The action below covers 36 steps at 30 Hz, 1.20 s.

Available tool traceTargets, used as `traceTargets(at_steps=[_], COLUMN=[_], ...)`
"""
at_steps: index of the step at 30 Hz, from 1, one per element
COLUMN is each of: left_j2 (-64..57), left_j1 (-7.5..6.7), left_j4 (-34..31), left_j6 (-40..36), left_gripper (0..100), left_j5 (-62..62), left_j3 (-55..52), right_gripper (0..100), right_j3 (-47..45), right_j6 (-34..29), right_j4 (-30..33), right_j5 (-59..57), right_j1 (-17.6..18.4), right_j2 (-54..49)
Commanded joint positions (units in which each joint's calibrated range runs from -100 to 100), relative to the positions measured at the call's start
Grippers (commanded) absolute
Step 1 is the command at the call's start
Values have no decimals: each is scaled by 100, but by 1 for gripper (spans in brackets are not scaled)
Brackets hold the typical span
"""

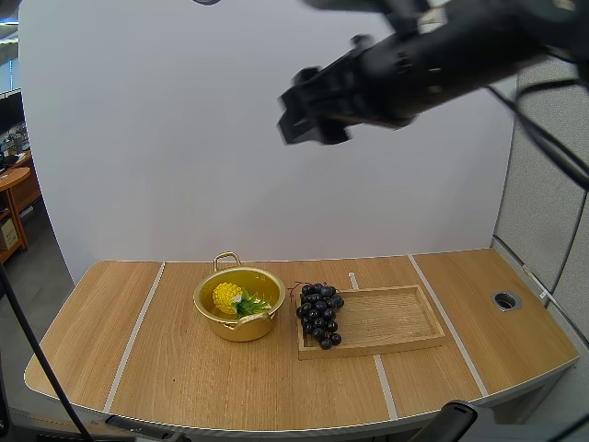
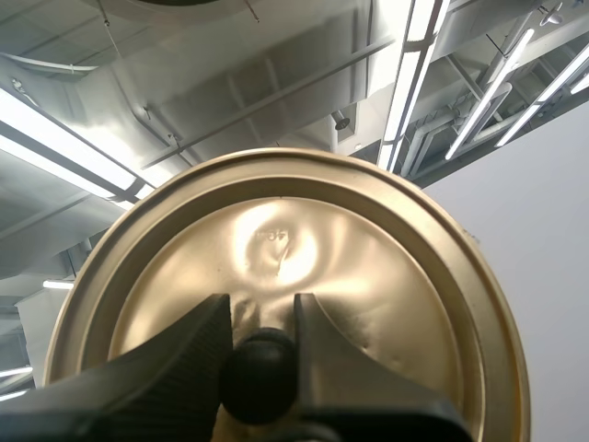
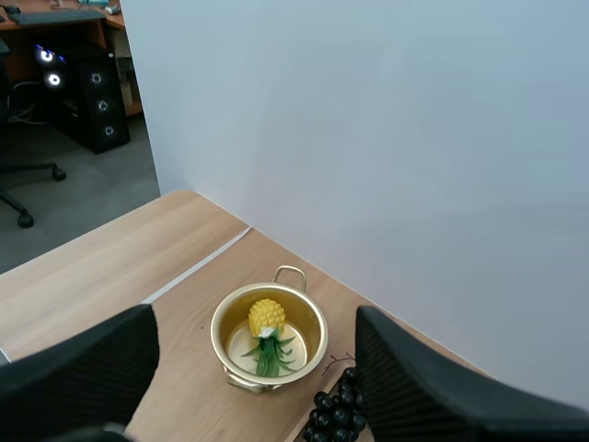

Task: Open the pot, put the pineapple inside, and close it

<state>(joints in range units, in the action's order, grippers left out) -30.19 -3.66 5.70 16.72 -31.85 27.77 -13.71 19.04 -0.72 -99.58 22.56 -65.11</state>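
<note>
Pineapple (image 1: 227, 296) in the pot (image 1: 241, 330), lid (image 2: 368, 276) in my left gripper (image 2: 262, 311)
Left gripper's pinching the lid's black knob (image 2: 259, 373); right gripper (image 3: 256, 315) hangs spread wide, high over the pot. Pineapple lies inside, long axis 10 to 4 o'clock in the high view, leaves toward 4. Open table (image 1: 110, 331) at the pot's 9; grapes (image 1: 319, 313) on the tray (image 1: 405, 343) crowd its 3. Tiny stamp mid-lid, can't read it.

The right arm (image 1: 442, 55) is raised high and stretches in from the right side, its wrist angled downward. The right hand (image 3: 256, 318) is wide open, its two black fingers (image 3: 92, 368) standing far apart. The left hand (image 2: 260, 313) points upward, its tips pinching the black knob (image 2: 259, 373) of the lid (image 2: 368, 276).
</note>
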Motion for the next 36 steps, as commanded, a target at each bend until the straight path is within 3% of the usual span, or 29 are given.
traceTargets(at_steps=[1,16,24,25,27,28,29,36], left_j2=[-34,-34,-34,-34,-34,-34,-34,-34], left_j1=[-11,-11,-11,-11,-11,-11,-11,-11], left_j4=[-11,-11,-11,-11,-11,-11,-11,-11], left_j6=[-59,-59,-59,-59,-59,-59,-59,-59], left_gripper=[0,0,0,0,0,0,0,0], left_j5=[122,122,122,122,122,122,122,122], left_j3=[40,40,40,40,40,40,40,40], right_gripper=[100,100,100,88,43,15,0,0], right_j3=[-66,-2487,-3552,-3663,-3855,-3936,-4006,-4363], right_j6=[-59,-9,30,30,74,121,169,248], right_j4=[35,-371,-564,-598,-735,-802,-816,-1033], right_j5=[-42,-42,-42,-42,-42,-42,-42,-42], right_j1=[-32,-533,-728,-742,-748,-748,-748,-808], right_j2=[-439,-2479,-3022,-3028,-3028,-3028,-3028,-3028])
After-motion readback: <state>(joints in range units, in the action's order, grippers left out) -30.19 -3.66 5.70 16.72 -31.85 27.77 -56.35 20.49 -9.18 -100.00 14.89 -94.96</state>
